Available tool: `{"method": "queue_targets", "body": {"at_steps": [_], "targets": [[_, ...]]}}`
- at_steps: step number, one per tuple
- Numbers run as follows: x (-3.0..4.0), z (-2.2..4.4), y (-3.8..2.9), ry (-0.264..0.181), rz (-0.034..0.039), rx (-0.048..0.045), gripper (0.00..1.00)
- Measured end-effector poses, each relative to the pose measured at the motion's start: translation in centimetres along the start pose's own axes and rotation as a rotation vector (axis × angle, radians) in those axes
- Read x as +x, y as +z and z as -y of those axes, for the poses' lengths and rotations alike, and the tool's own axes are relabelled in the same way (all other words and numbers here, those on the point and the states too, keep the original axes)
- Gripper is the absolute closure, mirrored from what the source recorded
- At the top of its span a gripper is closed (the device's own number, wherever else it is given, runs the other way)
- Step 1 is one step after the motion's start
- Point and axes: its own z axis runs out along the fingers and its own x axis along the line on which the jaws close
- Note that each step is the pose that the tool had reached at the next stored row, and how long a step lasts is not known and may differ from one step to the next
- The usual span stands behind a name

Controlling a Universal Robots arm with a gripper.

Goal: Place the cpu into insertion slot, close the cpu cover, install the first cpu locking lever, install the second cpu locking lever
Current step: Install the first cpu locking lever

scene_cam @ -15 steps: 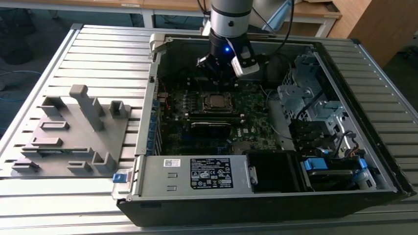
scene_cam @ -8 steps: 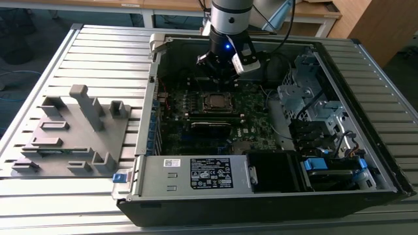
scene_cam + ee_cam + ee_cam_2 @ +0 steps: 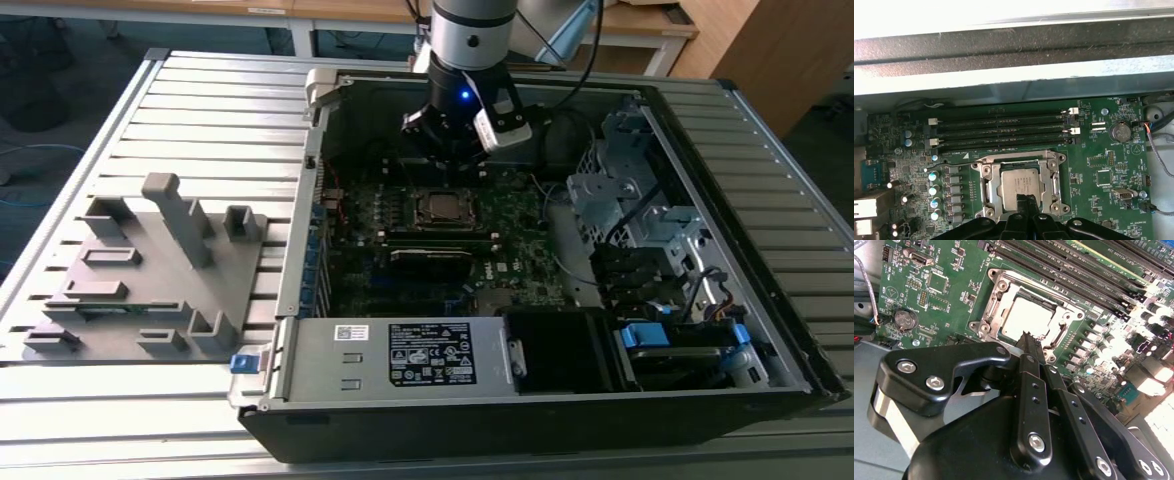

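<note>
The cpu [image 3: 1015, 186] lies flat in the insertion slot [image 3: 441, 208] of the green motherboard, its silver top showing. The cpu cover [image 3: 985, 172] lies down around it as a metal frame, also seen as the cpu cover [image 3: 998, 295] in the second wrist view. A thin wire lever [image 3: 954, 163] runs out sideways from the socket's corner. My gripper [image 3: 1026, 336] hangs just above the socket's edge with its black fingers pressed together and nothing between them. In the exterior view my gripper [image 3: 451, 168] is inside the open case, just behind the socket.
Long black memory slots [image 3: 1004, 131] run beside the socket. A coin battery [image 3: 1119, 132] sits on the board. The case holds a power supply [image 3: 400, 355] at the front and a drive cage [image 3: 641, 200] on the exterior view's right. A grey fixture plate [image 3: 147, 270] lies outside.
</note>
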Motion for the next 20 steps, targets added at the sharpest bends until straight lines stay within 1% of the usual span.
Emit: {"method": "queue_targets", "body": {"at_steps": [10, 11, 12, 14, 15, 20], "targets": [[0.00, 0.00, -0.02, 0.000, 0.0000, 0.0000, 0.90], [0.00, 0.00, -0.02, 0.000, -0.0017, 0.0003, 0.90], [-0.01, 0.00, -0.02, 0.000, -0.0071, 0.0009, 0.90], [-0.02, 0.00, 0.00, 0.000, -0.0241, 0.0028, 0.90], [-0.02, 0.00, 0.00, 0.000, -0.0307, 0.0038, 0.90], [-0.02, 0.00, 0.01, 0.001, -0.0313, 0.0038, 0.90]]}}
